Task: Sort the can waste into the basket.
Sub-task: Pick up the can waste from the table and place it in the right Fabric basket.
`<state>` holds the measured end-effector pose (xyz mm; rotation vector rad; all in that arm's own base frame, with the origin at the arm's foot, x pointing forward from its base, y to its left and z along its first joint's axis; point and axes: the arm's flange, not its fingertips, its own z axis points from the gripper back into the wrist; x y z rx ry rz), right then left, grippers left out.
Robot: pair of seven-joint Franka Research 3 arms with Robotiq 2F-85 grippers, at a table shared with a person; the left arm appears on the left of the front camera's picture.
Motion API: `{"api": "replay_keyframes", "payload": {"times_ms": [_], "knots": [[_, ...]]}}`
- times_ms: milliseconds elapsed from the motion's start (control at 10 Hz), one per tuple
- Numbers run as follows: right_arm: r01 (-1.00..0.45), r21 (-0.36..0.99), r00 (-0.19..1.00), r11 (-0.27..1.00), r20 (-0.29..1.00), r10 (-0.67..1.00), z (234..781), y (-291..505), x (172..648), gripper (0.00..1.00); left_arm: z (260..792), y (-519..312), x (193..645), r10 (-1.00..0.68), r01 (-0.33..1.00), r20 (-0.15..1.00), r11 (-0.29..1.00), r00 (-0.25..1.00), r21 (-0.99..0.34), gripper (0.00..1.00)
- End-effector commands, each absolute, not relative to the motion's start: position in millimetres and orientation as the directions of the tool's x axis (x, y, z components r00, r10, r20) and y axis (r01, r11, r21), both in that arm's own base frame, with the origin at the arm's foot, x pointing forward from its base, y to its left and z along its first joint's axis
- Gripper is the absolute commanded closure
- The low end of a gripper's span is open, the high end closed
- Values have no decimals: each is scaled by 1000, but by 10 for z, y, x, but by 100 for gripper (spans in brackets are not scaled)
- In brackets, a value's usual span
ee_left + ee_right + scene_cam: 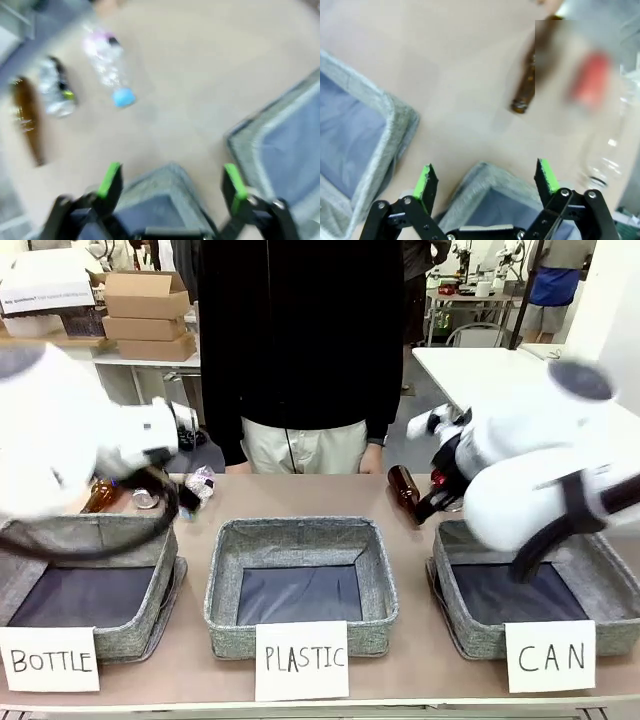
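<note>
Right wrist view puts the red can [590, 80], blurred, at upper right beside a brown bottle [525, 90] on the worktop [460, 75]. The right pincer [485, 176] gapes wide and empty, moving fast. Front view half-hides that can behind the arm but reads the card [549, 655] on the CAN basket [470, 638], lower right. Left wrist view: left pincer [172, 180] wide too, moving fast.
</note>
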<state>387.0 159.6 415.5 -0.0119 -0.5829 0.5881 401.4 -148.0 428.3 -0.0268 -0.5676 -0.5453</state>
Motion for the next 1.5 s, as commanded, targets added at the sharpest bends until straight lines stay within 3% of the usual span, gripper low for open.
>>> {"api": "replay_keyframes", "payload": {"times_ms": [0, 100, 200, 300, 400, 500, 600, 700, 800, 900, 1000, 1100, 1200, 1400], "knots": [[-495, -175, 678, 851, 534, 505, 5123, 1423, 2974, 0, 5553, -1427, 3410, -392, 418, 568, 904, 724, 92, 0], [-512, -165, 652, 843, 565, 506, 5322, 1255, 2513, 0, 5780, -1360, 3071, -465, 457, 550, 874, 694, 162, 0], [-537, -140, 630, 832, 589, 506, 5385, 1136, 2171, 0, 5788, -1309, 2800, -537, 581, 540, 807, 648, 107, 0], [-458, -151, 655, 876, 608, 448, 5376, 1043, 1915, 0, 5620, -1313, 2678, -570, 635, 496, 771, 654, 48, 0], [-503, -176, 649, 846, 570, 504, 5547, 1459, 2931, 0, 5351, -1345, 2753, -568, 665, 484, 746, 666, -40, 0], [-503, -176, 649, 846, 570, 504, 5547, 1459, 2931, 0, 5919, -1367, 2693, -515, 550, 541, 828, 665, 111, 0], [-490, -177, 635, 854, 598, 488, 5924, 1294, 2380, 0, 5919, -1367, 2693, -515, 550, 541, 828, 665, 111, 0], [-618, 189, 674, 763, 627, 391, 5833, 1289, 2522, 0, 5697, -1406, 2549, -548, 619, 514, 785, 660, 42, 0], [-591, 764, 805, 259, 579, 128, 5851, 1115, 2608, 0, 5648, -1177, 2627, -485, 714, 540, 586, 688, -383, 0], [-299, 947, 935, 118, 315, -162, 5825, 950, 2707, 0, 5543, -867, 2740, -320, 643, 569, 220, 758, -734, 0], [-213, 975, 946, -62, 191, -261, 5759, 767, 2728, 0, 5374, -591, 2891, -125, 491, 476, 169, 871, -855, 0], [-139, 981, 943, -135, 90, -322, 5663, 651, 2758, 0, 5227, -340, 3013, 65, 370, 373, 55, 925, -927, 0], [-78, 981, 937, -175, 12, -349, 5545, 568, 2774, 0, 5093, -58, 3062, 237, 322, 303, -42, 923, -946, 0], [-28, 983, 900, -182, -55, -433, 5311, 407, 2822, 0, 4982, 98, 2999, 396, 365, 303, -89, 866, -927, 0]]}}
